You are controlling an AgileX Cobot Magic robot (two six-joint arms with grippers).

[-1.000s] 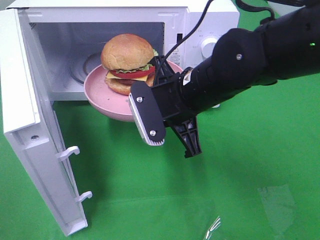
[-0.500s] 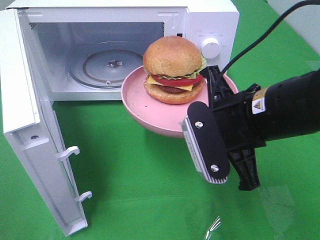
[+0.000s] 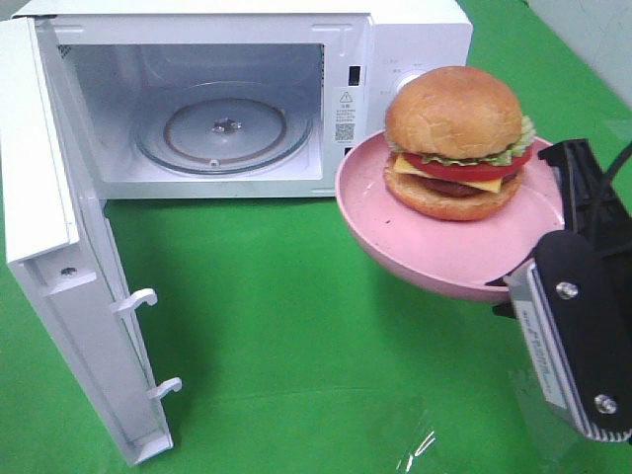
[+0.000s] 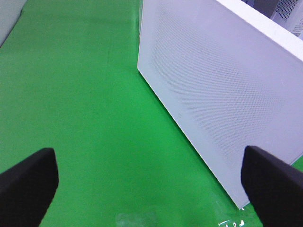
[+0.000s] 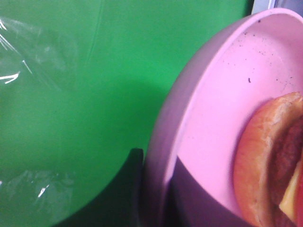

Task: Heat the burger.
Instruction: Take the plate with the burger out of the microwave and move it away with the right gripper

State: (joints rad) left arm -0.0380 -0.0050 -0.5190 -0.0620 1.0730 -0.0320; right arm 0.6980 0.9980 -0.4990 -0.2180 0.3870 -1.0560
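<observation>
The burger (image 3: 454, 138), with a golden bun, lettuce, tomato and cheese, sits on a pink plate (image 3: 434, 267). The plate hangs in the air to the right of the microwave's opening, in front of its control panel. My right gripper (image 3: 553, 247) is shut on the plate's right rim. The right wrist view shows the plate (image 5: 222, 94) clamped at its rim by the right gripper (image 5: 158, 198), with the burger (image 5: 270, 161) at the picture's edge. My left gripper (image 4: 150, 189) is open and empty over the green cloth, beside the microwave door's outer face (image 4: 222, 90).
The white microwave (image 3: 247, 20) stands at the back with its door (image 3: 39, 197) swung wide to the left. Its glass turntable (image 3: 225, 133) is bare. Green cloth covers the table, with a shiny clear film patch (image 3: 425, 444) near the front.
My right gripper has carried the plate and burger from the microwave's mouth to the right and toward the front. The left gripper has stayed open.
</observation>
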